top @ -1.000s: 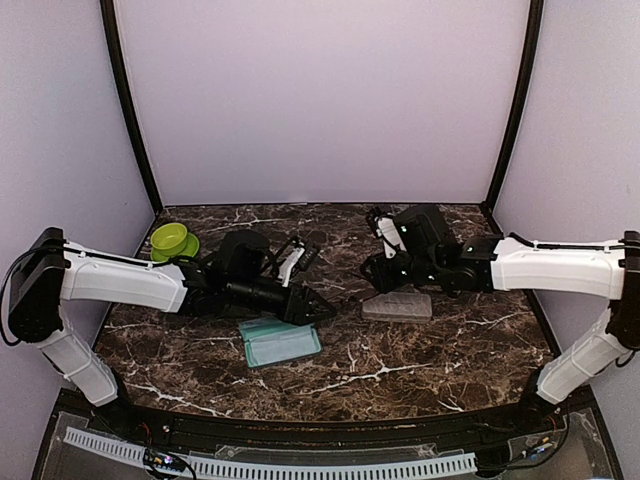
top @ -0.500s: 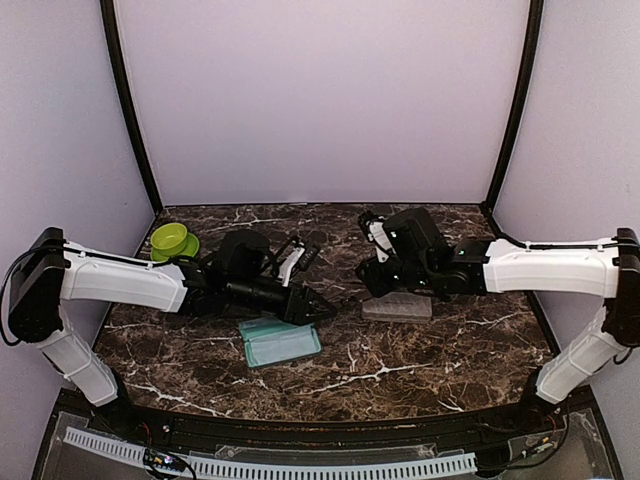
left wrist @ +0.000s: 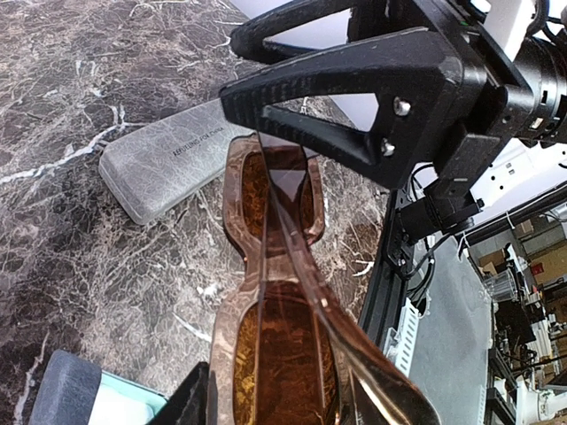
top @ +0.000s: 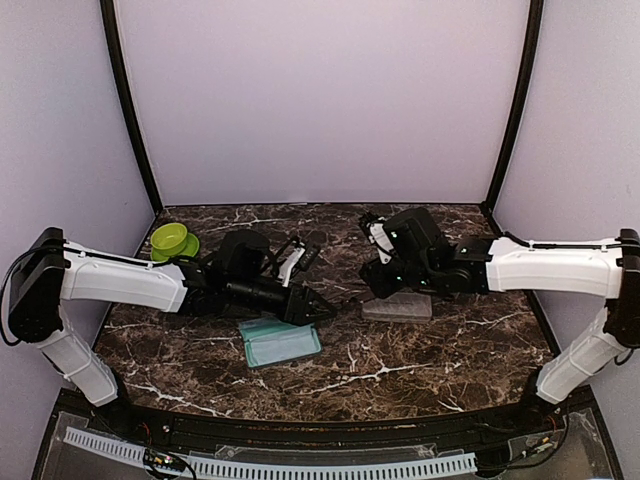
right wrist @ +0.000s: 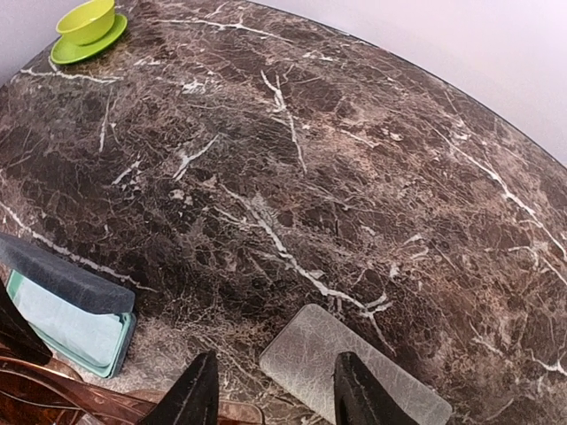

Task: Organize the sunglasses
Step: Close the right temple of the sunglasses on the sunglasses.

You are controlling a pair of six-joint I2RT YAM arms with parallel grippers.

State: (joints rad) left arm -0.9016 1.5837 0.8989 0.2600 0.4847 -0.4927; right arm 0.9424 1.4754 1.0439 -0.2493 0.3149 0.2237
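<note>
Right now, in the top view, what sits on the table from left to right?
Left to right: green bowl → open case → grey case.

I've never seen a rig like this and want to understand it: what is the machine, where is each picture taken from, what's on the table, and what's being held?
These are two robot arms bolted at the near edge of a dark marble table. The wide picture comes from a fixed camera above and behind them; the other two come from a small camera on each wrist, looking past that arm's own jaws. The left arm has its jaws closed on brown sunglasses. The right arm holds nothing; its jaws are open near a closed grey case. Also on the table: an open case with a teal lining, and a green bowl on a matching plate at the far left.
</note>
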